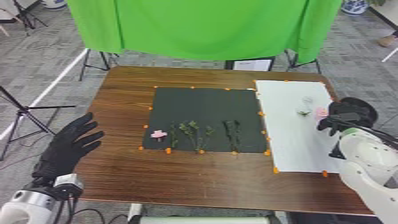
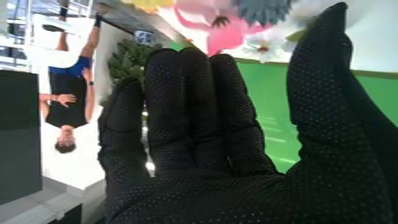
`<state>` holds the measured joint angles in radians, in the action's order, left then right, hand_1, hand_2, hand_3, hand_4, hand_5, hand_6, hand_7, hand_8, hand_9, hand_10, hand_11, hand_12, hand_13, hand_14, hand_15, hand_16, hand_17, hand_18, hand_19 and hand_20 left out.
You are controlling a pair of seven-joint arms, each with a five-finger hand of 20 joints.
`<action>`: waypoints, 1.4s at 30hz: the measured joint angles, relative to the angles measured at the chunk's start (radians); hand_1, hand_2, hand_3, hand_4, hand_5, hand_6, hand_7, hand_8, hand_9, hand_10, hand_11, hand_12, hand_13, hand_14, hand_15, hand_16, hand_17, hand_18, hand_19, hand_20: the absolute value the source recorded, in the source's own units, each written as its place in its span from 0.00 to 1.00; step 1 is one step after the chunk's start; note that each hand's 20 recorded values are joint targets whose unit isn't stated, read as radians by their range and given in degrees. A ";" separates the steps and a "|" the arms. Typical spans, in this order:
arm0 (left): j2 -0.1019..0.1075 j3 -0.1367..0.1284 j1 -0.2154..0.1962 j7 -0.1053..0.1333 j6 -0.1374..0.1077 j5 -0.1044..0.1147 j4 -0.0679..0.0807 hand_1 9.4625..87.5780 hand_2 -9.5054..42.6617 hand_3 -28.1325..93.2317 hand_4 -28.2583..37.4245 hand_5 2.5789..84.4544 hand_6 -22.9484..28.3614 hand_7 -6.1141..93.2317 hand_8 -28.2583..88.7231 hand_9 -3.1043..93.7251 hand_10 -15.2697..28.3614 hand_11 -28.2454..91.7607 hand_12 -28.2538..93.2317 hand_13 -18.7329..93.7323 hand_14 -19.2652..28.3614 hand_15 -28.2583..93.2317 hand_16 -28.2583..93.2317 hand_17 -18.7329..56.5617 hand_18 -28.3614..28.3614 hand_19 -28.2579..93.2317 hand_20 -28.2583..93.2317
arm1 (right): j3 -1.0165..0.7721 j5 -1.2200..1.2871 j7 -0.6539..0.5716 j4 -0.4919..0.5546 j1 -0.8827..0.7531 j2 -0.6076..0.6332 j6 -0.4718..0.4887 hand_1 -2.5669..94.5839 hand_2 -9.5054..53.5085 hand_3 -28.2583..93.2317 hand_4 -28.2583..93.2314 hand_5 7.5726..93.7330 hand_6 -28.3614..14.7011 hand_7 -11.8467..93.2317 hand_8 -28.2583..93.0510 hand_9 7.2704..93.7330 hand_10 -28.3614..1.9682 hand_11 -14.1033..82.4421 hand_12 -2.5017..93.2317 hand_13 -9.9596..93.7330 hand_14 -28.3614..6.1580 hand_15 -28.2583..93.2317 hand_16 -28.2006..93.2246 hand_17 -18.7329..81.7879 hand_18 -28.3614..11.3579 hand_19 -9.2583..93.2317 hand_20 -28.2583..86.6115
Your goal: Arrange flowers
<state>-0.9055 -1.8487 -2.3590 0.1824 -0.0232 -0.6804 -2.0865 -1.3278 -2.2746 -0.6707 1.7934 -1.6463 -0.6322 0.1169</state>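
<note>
Brown wooden bench [image 1: 115,175] held it all | black mat [image 1: 204,107] lay mid-bench | white sheet [image 1: 298,145] lay beside it | left hand [image 1: 60,152] was spread at bench's left edge | right hand [image 1: 354,111] was spread, thumb apart, near white sheet | green stems [image 1: 188,131] and pink flower [image 1: 158,134] lay on mat

Pink flower [image 1: 158,134]: on black sheet [image 1: 209,102], left side. Green stems [image 1: 192,131]: laid lengthwise, right of it. Dark stems [image 1: 232,134]: farther right. Pale flower [image 1: 307,101], pink bloom [image 1: 321,112]: on white sheet [image 1: 289,142].
</note>
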 measured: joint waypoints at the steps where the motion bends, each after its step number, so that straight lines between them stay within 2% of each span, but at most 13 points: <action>1: 0.000 0.000 0.000 0.001 0.000 0.000 0.000 0.22 0.11 0.81 0.02 0.28 0.51 0.28 0.14 0.24 0.61 0.42 0.37 0.32 0.74 0.51 0.24 0.12 0.89 0.56 0.31 | 0.002 0.000 0.000 -0.003 0.000 0.000 0.001 0.30 0.00 0.97 0.00 0.38 0.59 0.54 0.08 0.45 0.56 0.57 0.31 0.50 0.53 0.84 0.41 0.33 0.18 0.80 0.71; 13: 0.000 0.002 0.000 0.007 -0.001 0.000 0.000 0.22 0.11 0.81 0.02 0.28 0.51 0.28 0.14 0.24 0.61 0.42 0.37 0.32 0.74 0.51 0.24 0.12 0.89 0.56 0.31 | 0.049 0.006 0.024 -0.046 0.029 -0.004 0.016 0.31 0.00 0.97 0.00 0.41 0.61 0.55 0.07 0.48 0.58 0.56 0.30 0.54 0.56 0.83 0.41 0.34 0.18 0.80 0.71; 16: 0.000 0.004 0.000 0.008 -0.001 0.000 0.000 0.22 0.11 0.81 0.02 0.28 0.51 0.28 0.14 0.24 0.61 0.42 0.37 0.32 0.74 0.51 0.24 0.12 0.89 0.56 0.31 | 0.063 0.005 0.034 -0.050 0.039 -0.008 0.015 0.34 0.00 0.97 0.00 0.45 0.65 0.55 0.07 0.55 0.63 0.56 0.30 0.58 0.60 0.81 0.43 0.35 0.19 0.81 0.71; 19: 0.000 0.004 0.000 0.008 -0.002 0.000 0.000 0.22 0.11 0.81 0.02 0.28 0.51 0.28 0.14 0.24 0.61 0.42 0.37 0.32 0.74 0.51 0.24 0.12 0.89 0.56 0.31 | 0.078 -0.002 0.040 -0.055 0.047 -0.011 0.007 0.47 0.00 0.92 0.00 0.55 0.72 0.61 0.21 0.76 0.77 0.36 0.50 0.70 0.75 0.72 0.56 0.40 0.21 0.82 0.70; 23: 0.000 0.004 -0.001 0.009 -0.003 0.001 0.000 0.22 0.12 0.81 0.02 0.28 0.51 0.28 0.14 0.24 0.61 0.42 0.37 0.32 0.74 0.51 0.24 0.12 0.89 0.56 0.31 | 0.098 -0.016 0.041 -0.064 0.057 -0.014 -0.006 0.54 0.00 0.93 0.00 0.66 0.75 0.61 0.24 0.87 0.85 0.34 0.56 0.79 0.81 0.70 0.59 0.43 0.22 0.82 0.69; 28: -0.002 0.004 -0.001 0.008 -0.004 0.001 -0.001 0.22 0.12 0.81 0.02 0.28 0.51 0.28 0.14 0.24 0.61 0.42 0.37 0.32 0.74 0.51 0.24 0.12 0.89 0.56 0.31 | 0.099 -0.025 0.051 -0.066 0.058 -0.018 -0.027 0.54 0.00 0.94 0.00 0.69 0.75 0.60 0.24 0.89 0.85 0.34 0.57 0.80 0.80 0.70 0.60 0.44 0.23 0.83 0.69; 34: -0.005 0.000 -0.007 0.008 -0.005 0.000 -0.003 0.22 0.12 0.81 0.02 0.28 0.51 0.28 0.14 0.24 0.61 0.42 0.37 0.32 0.74 0.51 0.24 0.12 0.89 0.56 0.31 | 0.115 -0.031 0.067 -0.050 0.069 -0.019 -0.112 0.53 0.00 0.95 0.00 0.69 0.74 0.59 0.25 0.89 0.84 0.34 0.57 0.80 0.80 0.71 0.60 0.44 0.23 0.83 0.69; 42: -0.007 0.008 -0.002 0.005 -0.006 0.000 -0.003 0.22 0.13 0.81 0.02 0.28 0.51 0.28 0.14 0.24 0.61 0.42 0.37 0.32 0.74 0.51 0.24 0.12 0.89 0.56 0.31 | 0.356 -0.033 0.153 -0.017 0.292 -0.047 -0.193 0.53 0.00 0.95 0.00 0.69 0.74 0.59 0.25 0.89 0.84 0.34 0.58 0.80 0.79 0.71 0.60 0.44 0.23 0.83 0.69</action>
<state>-0.9124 -1.8411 -2.3611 0.1870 -0.0290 -0.6804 -2.0892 -0.9719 -2.3072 -0.5173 1.7768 -1.3538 -0.6795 -0.0762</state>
